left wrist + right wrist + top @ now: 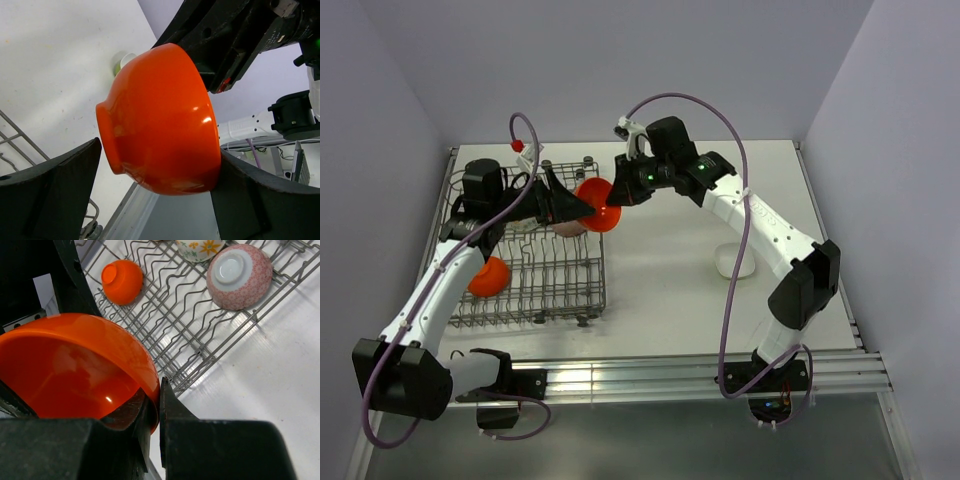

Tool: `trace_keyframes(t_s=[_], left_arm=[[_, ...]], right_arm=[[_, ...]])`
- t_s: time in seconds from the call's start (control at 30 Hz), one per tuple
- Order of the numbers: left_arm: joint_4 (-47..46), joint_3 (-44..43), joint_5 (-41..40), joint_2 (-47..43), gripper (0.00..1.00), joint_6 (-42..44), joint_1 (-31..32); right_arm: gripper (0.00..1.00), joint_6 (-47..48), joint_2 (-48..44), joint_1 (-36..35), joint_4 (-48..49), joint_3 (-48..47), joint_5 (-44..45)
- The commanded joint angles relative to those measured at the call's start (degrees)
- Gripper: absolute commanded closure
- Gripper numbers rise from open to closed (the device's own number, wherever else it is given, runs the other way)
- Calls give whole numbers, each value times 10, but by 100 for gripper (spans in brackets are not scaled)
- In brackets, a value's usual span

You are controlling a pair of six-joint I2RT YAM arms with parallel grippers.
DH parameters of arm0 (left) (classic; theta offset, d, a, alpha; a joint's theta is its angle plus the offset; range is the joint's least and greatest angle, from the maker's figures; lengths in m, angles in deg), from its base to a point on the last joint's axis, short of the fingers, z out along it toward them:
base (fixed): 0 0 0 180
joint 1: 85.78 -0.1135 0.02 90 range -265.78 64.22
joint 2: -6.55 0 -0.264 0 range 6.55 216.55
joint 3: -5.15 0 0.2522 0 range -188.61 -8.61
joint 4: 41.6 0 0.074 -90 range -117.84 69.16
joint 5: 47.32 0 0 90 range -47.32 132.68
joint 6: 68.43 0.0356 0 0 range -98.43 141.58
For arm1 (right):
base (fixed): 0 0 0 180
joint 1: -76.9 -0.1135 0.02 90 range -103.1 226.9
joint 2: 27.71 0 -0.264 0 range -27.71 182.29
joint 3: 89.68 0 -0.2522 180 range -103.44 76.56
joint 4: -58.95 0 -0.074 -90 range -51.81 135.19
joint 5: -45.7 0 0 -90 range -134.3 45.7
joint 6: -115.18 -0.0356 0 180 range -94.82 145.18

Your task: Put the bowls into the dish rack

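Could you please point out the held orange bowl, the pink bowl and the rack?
held orange bowl (pixel 160 120): left wrist view, side.
pink bowl (pixel 252 287): right wrist view, side.
rack (pixel 560 280): top view, bare wires.

Robot lab: white-walled enclosure (pixel 620 60), arms (pixel 760 220) bolted to table (pixel 660 290).

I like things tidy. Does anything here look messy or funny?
Nothing is spilled or broken. One orange bowl hangs tipped on its side by the rack, its rim pinched by the right pincer, the left pincer open around it. A pale bowl sits alone on the table, outside the rack.
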Motion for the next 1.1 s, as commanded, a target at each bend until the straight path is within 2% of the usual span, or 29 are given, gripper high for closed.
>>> trace_keyframes(t_s=[0.0, 0.13, 0.23, 0.33, 0.37, 0.4, 0.47, 0.5, 0.57, 0.63, 0.8, 0.93, 1.07], left_arm=[[-34, 11, 7, -16, 12, -17, 3], [-41, 16, 0, -22, 20, -22, 3], [-39, 22, 3, -29, 34, -23, 3], [-35, 29, 5, -36, 71, -19, 2], [-34, 31, 1, -38, 97, -19, 2], [-31, 34, -3, -41, 100, -17, 2], [-27, 36, -12, -51, 100, -18, -6], [-28, 43, -13, -56, 100, -26, -12], [0, 42, -17, -67, 100, -12, -44], [43, 28, -21, -66, 100, 12, -80], [176, -13, -36, -56, 100, 128, -139], [239, -35, -48, -44, 100, 194, -182], [328, -86, -78, -10, 100, 315, -199]], right_arm=[[100, -18, -1, -15, 42, -32, -37], [100, -22, 3, -23, 45, -31, -37], [100, -24, 8, -23, 42, -32, -40], [100, -26, 9, -23, 43, -29, -42], [100, -26, 10, -23, 43, -28, -40], [89, -28, 9, -23, 43, -26, -38], [82, -32, 9, -23, 44, -23, -37], [63, -34, 6, -23, 44, -18, -34], [50, -40, -3, -21, 47, -4, -33], [42, -49, -10, -15, 53, 10, -35], [37, -74, -32, 1, 82, 76, -64], [35, -95, -27, 1, 98, 122, -65], [35, -124, -4, 1, 110, 164, -55]])
